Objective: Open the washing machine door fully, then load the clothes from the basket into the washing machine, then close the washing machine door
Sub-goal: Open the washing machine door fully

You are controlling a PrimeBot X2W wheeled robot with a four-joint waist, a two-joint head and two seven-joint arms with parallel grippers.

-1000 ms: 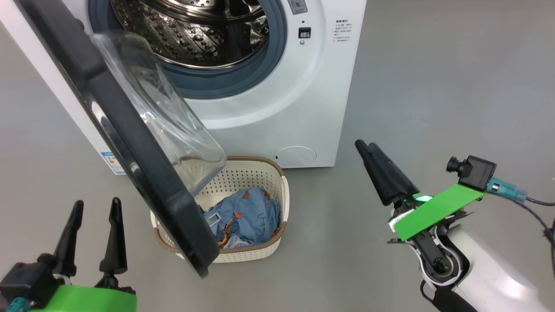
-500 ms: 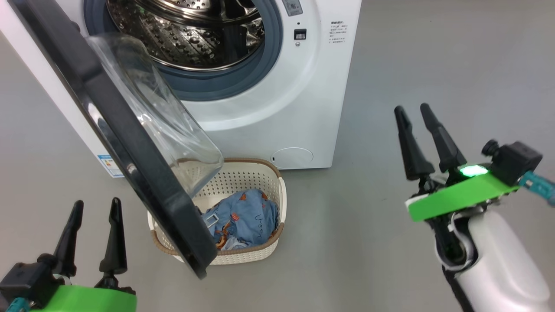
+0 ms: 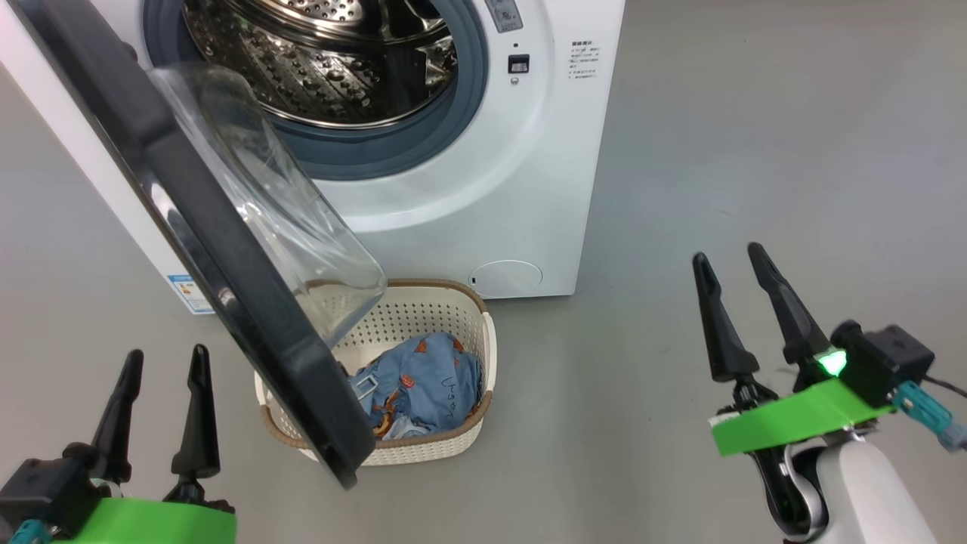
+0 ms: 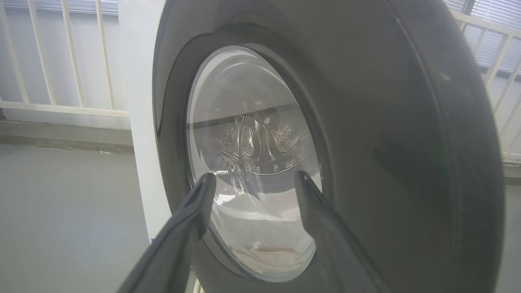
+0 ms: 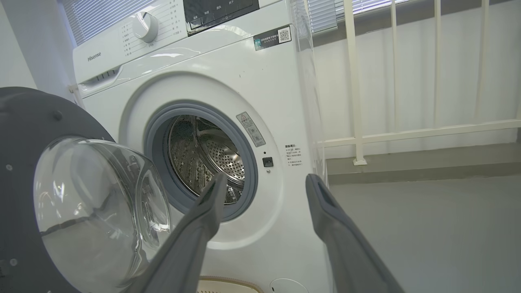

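At near left, your left gripper (image 3: 168, 352) is hanging with its two dark fingers spread apart, grasping nothing. Its tips are pointing toward the far side, near the outer face of the door.

The washing machine door (image 3: 189, 219) is standing swung open, hinged at far left. Its black rim is running as one long band from far left toward near centre. Its clear bulging centre is facing right, toward the machine's front.

The washing machine (image 3: 468, 211) is sitting at far centre, its round opening facing you and its steel drum (image 3: 332, 68) showing inside.

Just in front of it, the basket (image 3: 430, 310) is resting on the grey floor (image 3: 755, 151), its left part lying hidden under the door's near edge. The clothes (image 3: 427, 381) are lying crumpled inside the basket, toward its right side.

At near right, your right gripper (image 3: 727, 254) is hovering well apart from the basket. Its fingers are spread and empty, pointing far and slightly left toward the machine.
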